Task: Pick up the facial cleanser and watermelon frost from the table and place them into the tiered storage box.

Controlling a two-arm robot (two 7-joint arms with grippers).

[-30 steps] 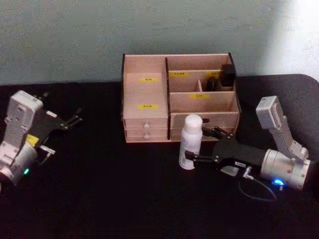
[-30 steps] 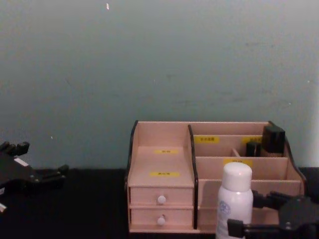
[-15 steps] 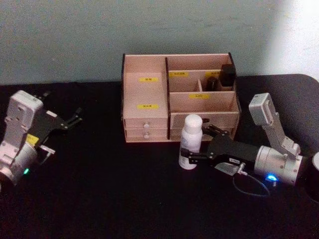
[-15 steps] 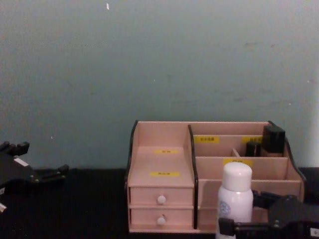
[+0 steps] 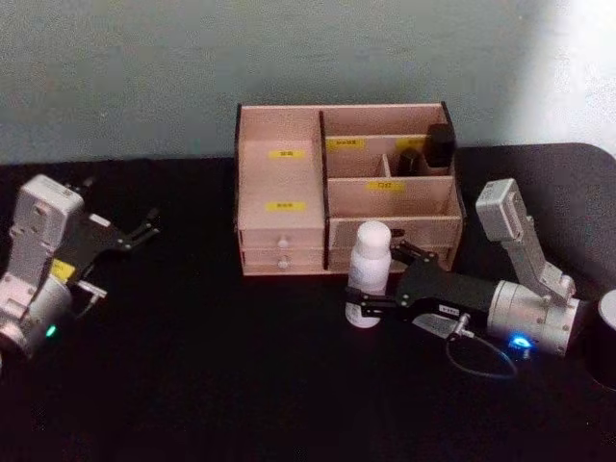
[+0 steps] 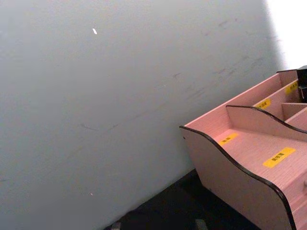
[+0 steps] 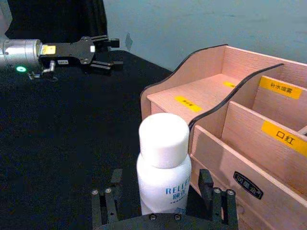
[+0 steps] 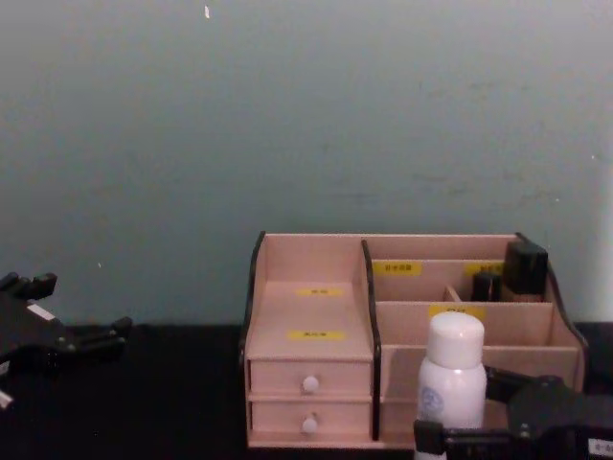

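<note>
On the black table (image 5: 241,385), under a grey-green wall (image 5: 115,77), the right gripper (image 5: 377,281) flanks the facial cleanser (image 5: 369,262), jaws unclenched. The left gripper (image 5: 135,233) lies far left, jaws spread.

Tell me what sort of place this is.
Likely a robot test bench staged as a dressing table: a black table against a bare wall, with a labelled tiered storage box and a facial cleanser set out.

Matt wood box (image 5: 279,135), smooth plastic btl (image 5: 367,279)
</note>
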